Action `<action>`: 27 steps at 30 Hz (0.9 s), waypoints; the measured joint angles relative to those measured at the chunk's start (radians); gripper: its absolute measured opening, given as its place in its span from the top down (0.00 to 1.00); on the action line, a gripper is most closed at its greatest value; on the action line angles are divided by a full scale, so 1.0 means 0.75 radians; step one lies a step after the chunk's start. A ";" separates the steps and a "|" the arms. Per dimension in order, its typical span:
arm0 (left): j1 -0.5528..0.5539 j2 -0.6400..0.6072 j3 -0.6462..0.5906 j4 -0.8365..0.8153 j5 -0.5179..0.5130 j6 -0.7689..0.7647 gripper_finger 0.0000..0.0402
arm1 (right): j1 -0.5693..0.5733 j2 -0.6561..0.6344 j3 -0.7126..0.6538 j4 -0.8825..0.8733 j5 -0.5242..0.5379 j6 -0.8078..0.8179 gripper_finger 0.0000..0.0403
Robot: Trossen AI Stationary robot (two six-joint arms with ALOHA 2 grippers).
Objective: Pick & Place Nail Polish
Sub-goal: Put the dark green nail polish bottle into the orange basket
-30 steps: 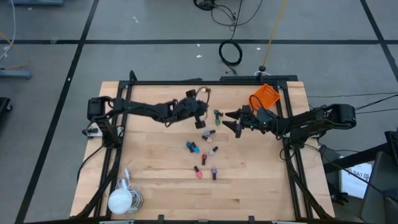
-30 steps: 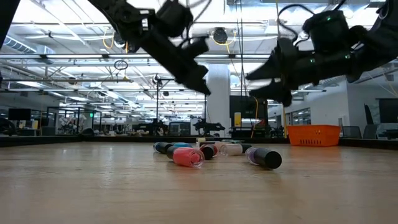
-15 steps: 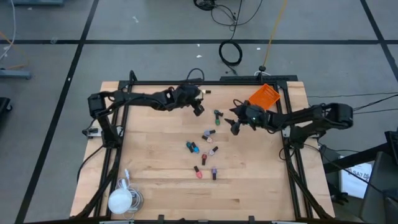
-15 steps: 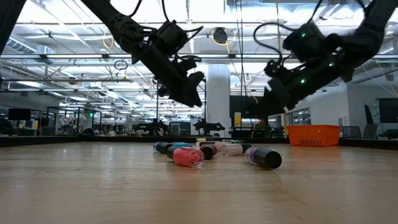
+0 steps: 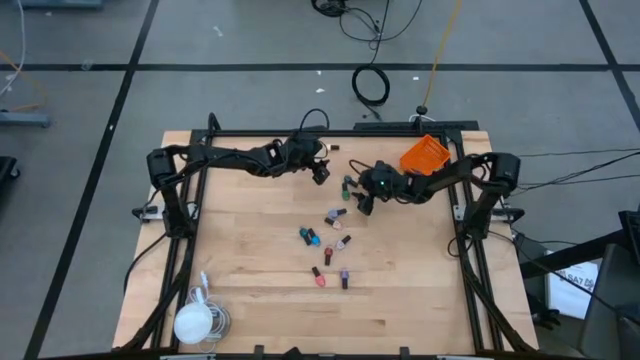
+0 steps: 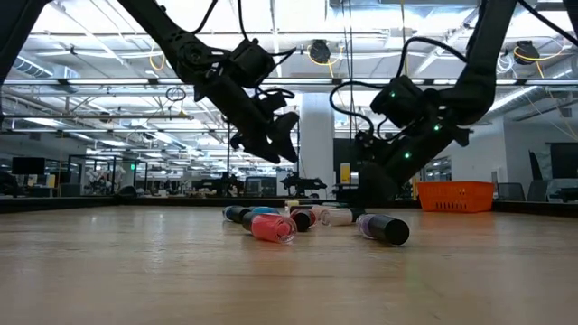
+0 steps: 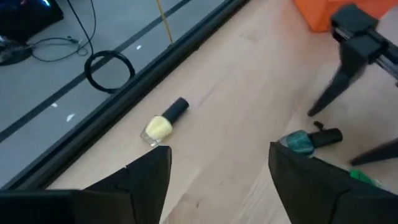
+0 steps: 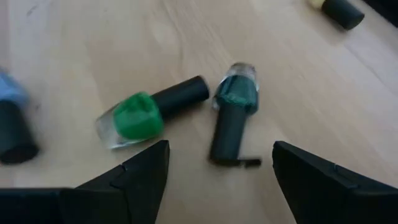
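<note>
My left pincer [image 7: 217, 180] has just opened wide and dropped the yellow nail polish bottle [image 7: 163, 122] near the table's far edge; my right pincer [image 8: 217, 177], also wide and empty, has swung in over the green bottle [image 8: 146, 112] and teal bottle [image 8: 234, 109], probably next.

light: bright, even, from ceiling strips [image 6: 108, 86] overhead
shadows: soft, faint on the counter [image 5: 250, 300]
glare: ceiling lamps blown out, arms go near-silhouette against them
blur: right wrist view smeared, green bottle [image 8: 134, 118] soft
focus: near counter boards soft in low view
</note>
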 joint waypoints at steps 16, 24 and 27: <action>0.005 0.029 -0.001 0.053 0.001 0.034 0.37 | -0.069 0.026 0.043 -0.021 -0.163 0.037 0.54; 0.005 0.029 -0.001 0.065 0.001 0.033 0.37 | -0.068 0.091 0.046 0.027 -0.158 0.031 0.69; 0.005 0.029 -0.001 0.064 0.001 0.031 0.37 | -0.068 0.094 0.046 0.024 -0.160 0.022 0.78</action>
